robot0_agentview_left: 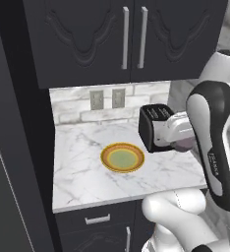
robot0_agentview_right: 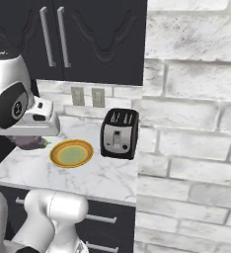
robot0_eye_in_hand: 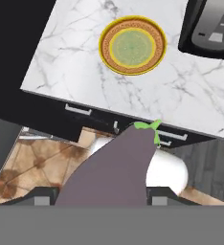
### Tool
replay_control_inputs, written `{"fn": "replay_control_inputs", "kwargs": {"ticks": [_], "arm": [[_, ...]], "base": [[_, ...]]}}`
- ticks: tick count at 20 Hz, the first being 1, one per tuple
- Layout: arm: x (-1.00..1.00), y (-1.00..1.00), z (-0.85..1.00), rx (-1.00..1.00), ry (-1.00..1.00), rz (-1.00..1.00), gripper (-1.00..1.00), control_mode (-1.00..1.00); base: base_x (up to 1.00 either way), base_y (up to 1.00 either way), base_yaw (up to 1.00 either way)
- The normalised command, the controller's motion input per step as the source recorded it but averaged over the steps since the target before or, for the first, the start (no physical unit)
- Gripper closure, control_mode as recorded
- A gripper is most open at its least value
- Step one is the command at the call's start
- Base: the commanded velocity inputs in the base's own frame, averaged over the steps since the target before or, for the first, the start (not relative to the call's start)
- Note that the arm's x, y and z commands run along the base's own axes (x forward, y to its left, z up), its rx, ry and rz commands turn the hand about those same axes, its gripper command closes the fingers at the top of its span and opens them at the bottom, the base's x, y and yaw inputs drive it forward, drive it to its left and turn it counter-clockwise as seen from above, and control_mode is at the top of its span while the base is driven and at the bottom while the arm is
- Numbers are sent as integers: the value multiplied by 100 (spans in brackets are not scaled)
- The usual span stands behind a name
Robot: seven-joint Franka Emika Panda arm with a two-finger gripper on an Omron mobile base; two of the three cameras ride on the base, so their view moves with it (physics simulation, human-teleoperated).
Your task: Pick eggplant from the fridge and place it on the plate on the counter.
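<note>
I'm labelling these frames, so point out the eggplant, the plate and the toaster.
eggplant (robot0_eye_in_hand: 115,167), hand view, purple body.
plate (robot0_agentview_left: 122,157), left base view, green centre.
toaster (robot0_agentview_right: 119,134), right base view, front face.

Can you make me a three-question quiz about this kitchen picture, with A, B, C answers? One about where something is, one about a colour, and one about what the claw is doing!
1. Where is the plate?
A. on the counter
B. on the floor
C. on top of the toaster

2. What colour is the plate's rim?
A. blue
B. yellow-orange
C. black

3. What is the claw doing?
A. hanging open with nothing in it
B. gripping the plate
C. holding the eggplant

Answers: 1 A, the plate sits on the marble beside the toaster. 2 B, an orange ring circles the pale green middle. 3 C, the hand view shows the eggplant between the fingertips.
</note>
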Motion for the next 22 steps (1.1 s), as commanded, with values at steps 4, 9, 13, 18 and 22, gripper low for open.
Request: {"fn": "replay_control_inputs", "kwargs": {"ticks": [4, 9, 13, 18, 22], "arm": [[69, 5, -61, -1, 0, 3, 100, -100], [66, 26, -55, -6, 0, 0, 100, -100], [64, 27, -48, -3, 0, 0, 100, -100], [74, 17, -38, 0, 0, 0, 100, -100], [62, 15, -55, 0, 3, 0, 100, -100]], "base": [[0, 0, 0], [0, 0, 0], [0, 0, 0], [0, 0, 0], [0, 0, 0]]}}
